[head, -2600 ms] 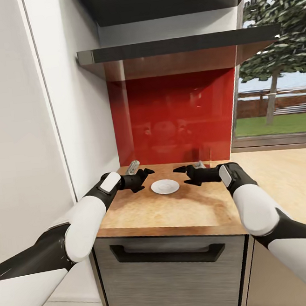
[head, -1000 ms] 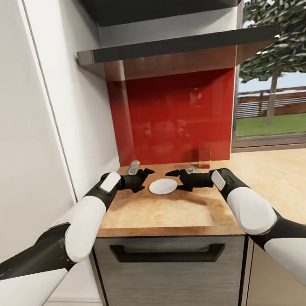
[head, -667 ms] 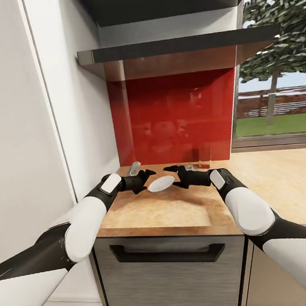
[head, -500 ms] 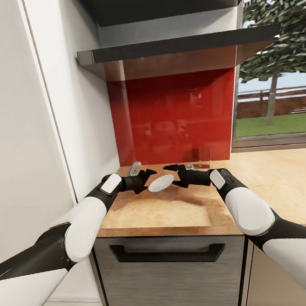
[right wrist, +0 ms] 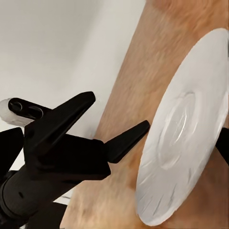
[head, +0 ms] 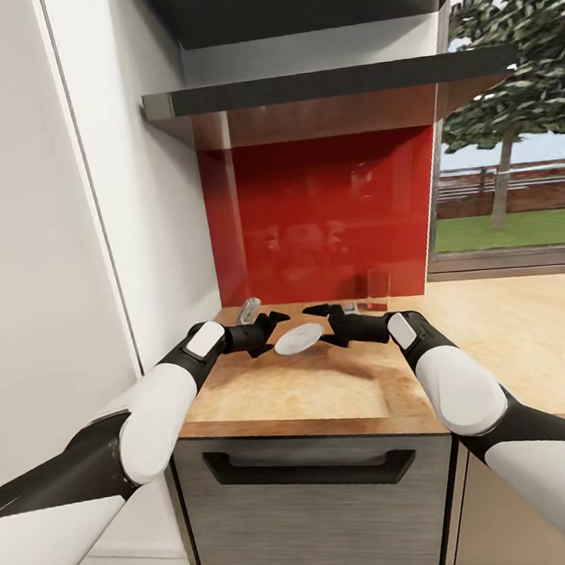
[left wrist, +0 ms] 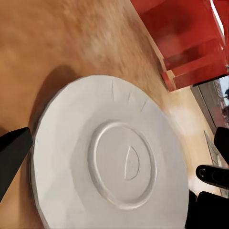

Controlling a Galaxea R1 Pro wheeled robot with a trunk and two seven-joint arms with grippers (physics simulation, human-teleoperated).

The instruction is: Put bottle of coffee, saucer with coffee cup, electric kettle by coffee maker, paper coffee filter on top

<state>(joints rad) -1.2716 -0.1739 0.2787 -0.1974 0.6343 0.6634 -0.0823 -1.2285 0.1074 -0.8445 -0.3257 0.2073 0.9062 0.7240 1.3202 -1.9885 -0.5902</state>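
Observation:
The white saucer (head: 297, 338) hangs tilted a little above the light wood kitchen countertop (head: 310, 392), its shadow on the wood below. My right gripper (head: 316, 326) reaches in from the right and is open at the saucer's right rim. My left gripper (head: 274, 329) stands open just off the saucer's left rim, holding nothing. In the left wrist view the saucer (left wrist: 114, 162) is close up, with one left finger beside its rim. The right wrist view has the saucer (right wrist: 186, 133) seen at a slant and the open left gripper (right wrist: 119, 112) beyond it. The dark grey kitchen shelf (head: 324, 84) runs overhead.
A red glossy backsplash (head: 328, 218) closes the back of the counter, and a white wall (head: 136, 201) its left side. A clear glass (head: 378, 289) stands at the back right and a grey metal piece (head: 248, 306) behind my left gripper. The counter continues right, under a window.
My right gripper moved left to the saucer and reached its rim. The saucer, flat on the counter before, is now tilted and raised. The left arm barely moved.

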